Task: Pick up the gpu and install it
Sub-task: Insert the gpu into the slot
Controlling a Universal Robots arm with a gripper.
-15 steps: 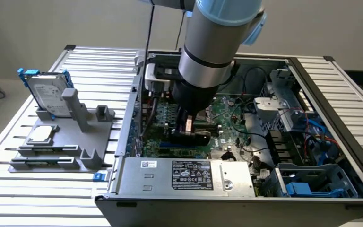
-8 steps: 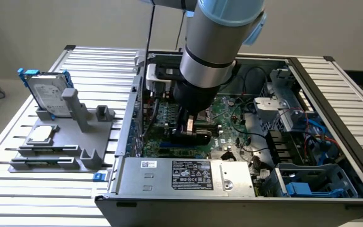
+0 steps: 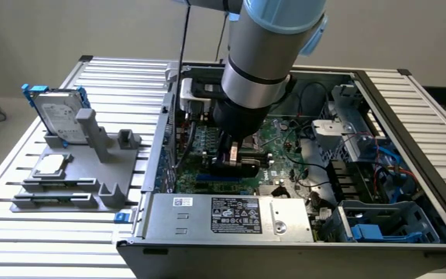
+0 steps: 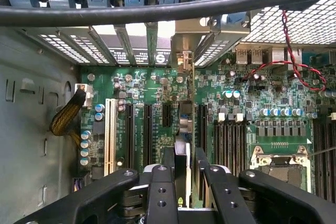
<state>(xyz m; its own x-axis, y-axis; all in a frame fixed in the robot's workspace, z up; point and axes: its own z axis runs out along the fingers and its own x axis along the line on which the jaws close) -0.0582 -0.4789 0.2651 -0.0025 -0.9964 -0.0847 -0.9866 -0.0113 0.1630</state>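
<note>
The tool is clamped on the gpu, which stands edge-on over the motherboard slots, its bracket toward the rear wall. The arm points steeply down into the open computer case on the table.

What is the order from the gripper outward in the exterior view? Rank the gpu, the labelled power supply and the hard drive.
1. gpu: held in the gripper, inside the case.
2. power supply: inside the case, along its near wall.
3. hard drive: outside the case, upright in the grey stand at the exterior view's left.
</note>
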